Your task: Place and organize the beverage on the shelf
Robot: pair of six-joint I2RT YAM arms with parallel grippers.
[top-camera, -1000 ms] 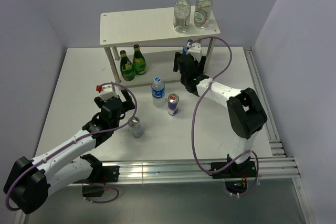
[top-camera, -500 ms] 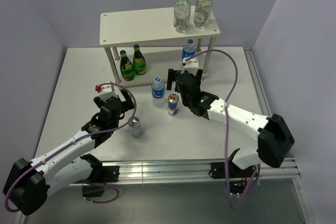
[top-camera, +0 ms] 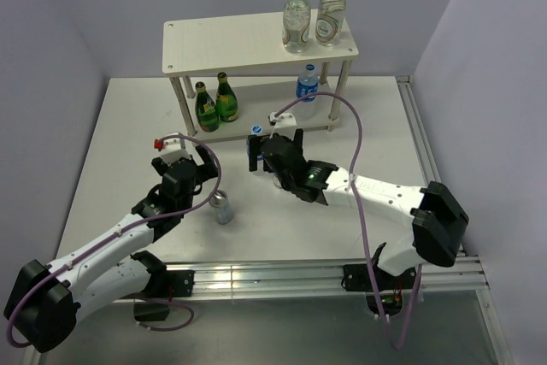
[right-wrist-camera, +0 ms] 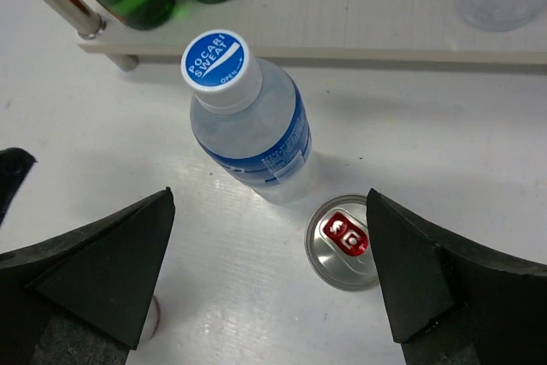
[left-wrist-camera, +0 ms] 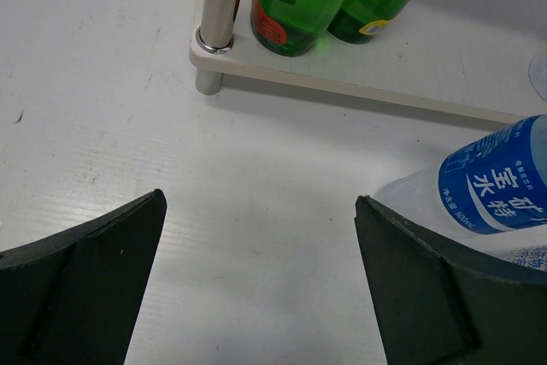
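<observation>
Evidently the pick-up step was in hand: the right gripper [right-wrist-camera: 269, 211] hovered with jaws spread wide and empty above the water bottle [right-wrist-camera: 248, 126]. The bottle stood on the table [top-camera: 128, 143] just in front of the shelf [top-camera: 231, 40], close beside a can [right-wrist-camera: 344, 239]. It was upright, long axis vertical, white cap [right-wrist-camera: 214, 61] pointing up. Next, I judged, the jaws would need to drop astride it and close. The left gripper [left-wrist-camera: 260, 211] hung open, holding nothing.

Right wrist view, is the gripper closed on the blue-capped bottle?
No, the right gripper is wide open, neither finger touching the bottle or the can.
</observation>
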